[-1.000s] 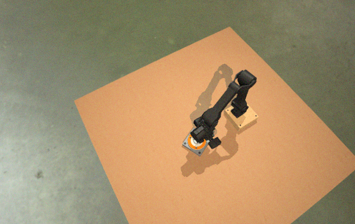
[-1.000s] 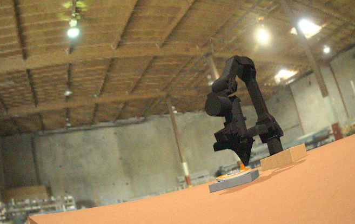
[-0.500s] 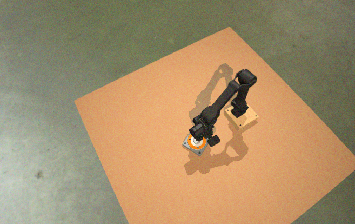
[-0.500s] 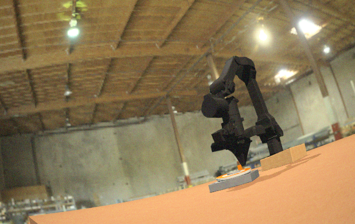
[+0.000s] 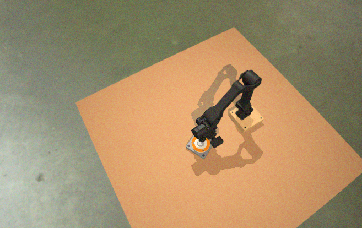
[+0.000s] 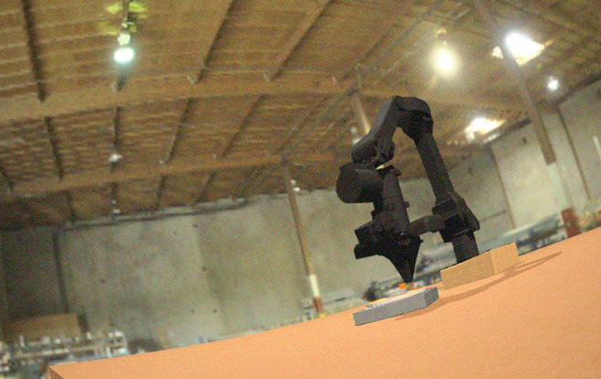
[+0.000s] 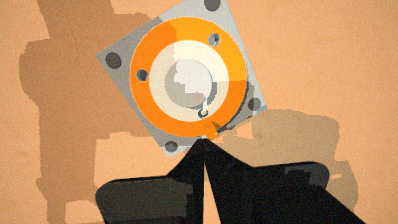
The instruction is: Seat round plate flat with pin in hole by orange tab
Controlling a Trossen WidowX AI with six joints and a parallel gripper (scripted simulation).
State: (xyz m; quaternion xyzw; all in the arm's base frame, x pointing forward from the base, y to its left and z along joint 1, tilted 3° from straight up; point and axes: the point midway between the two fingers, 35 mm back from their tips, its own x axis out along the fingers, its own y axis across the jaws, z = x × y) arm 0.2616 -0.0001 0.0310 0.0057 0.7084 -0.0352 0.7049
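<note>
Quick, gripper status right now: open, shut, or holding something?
Gripper: shut, jaws pressed together with nothing between them; the tip sits at the edge of the round plate, next to its orange tab.
</note>
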